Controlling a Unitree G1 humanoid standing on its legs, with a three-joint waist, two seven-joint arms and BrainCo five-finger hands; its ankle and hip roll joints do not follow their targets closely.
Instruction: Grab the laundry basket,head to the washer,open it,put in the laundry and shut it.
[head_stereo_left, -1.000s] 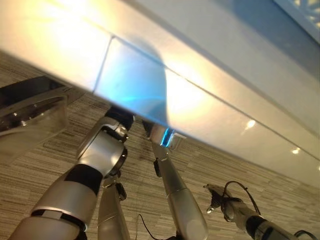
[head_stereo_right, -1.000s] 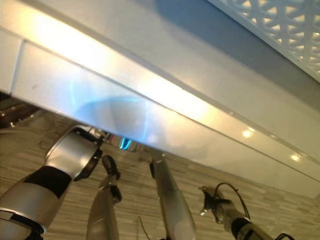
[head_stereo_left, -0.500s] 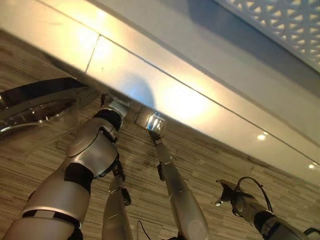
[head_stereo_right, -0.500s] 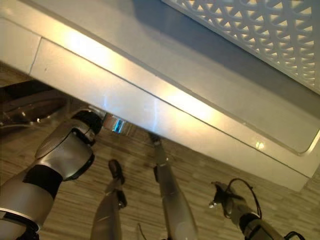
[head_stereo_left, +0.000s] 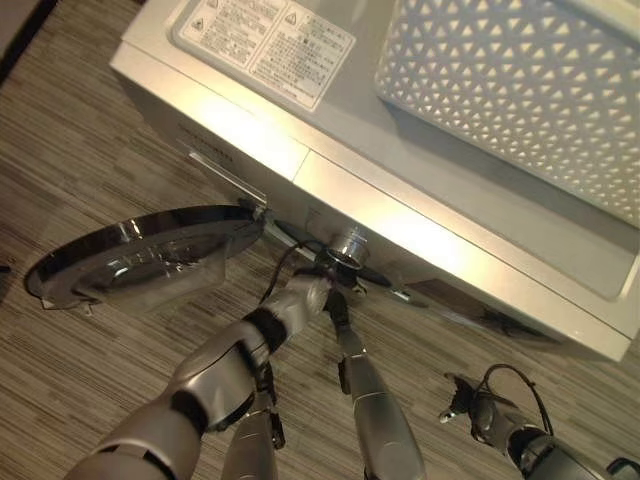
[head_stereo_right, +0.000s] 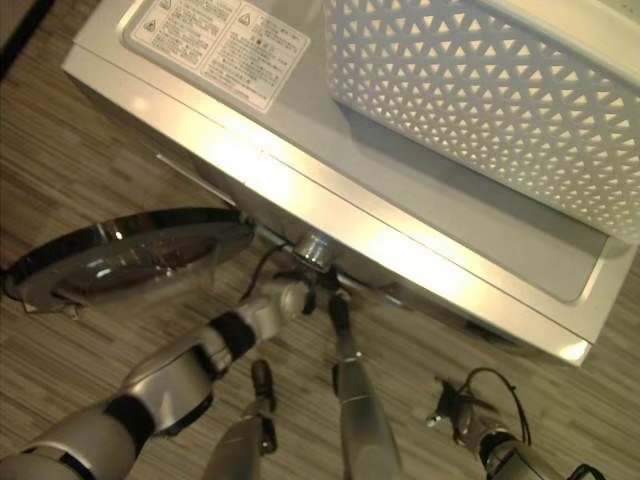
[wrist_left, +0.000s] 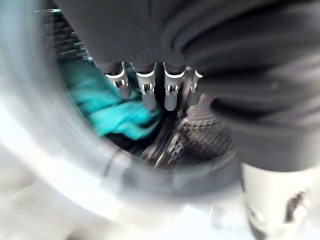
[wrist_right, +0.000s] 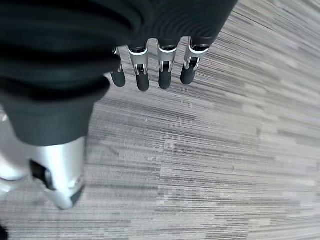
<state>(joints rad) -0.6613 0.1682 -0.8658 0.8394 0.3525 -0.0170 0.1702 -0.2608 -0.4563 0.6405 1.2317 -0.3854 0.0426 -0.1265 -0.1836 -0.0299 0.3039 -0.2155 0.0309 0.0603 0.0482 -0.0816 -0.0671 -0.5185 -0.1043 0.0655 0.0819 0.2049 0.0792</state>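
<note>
Silver-grey arms, dark ribbed wrist covers, silver hand (wrist_right: 155, 60) fingers dark-tipped.

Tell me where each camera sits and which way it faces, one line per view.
Left eye view: on the head, facing down on the washer, the white laundry basket on top, the open door; left arm reaches to the opening.
Right eye view: beside it, same scene; both share washer, basket, door.
Left wrist view: along the left hand into the drum, teal laundry inside, fingers straight.
Right wrist view: along the right hand, facing the striped floor; fingers relaxed.
</note>
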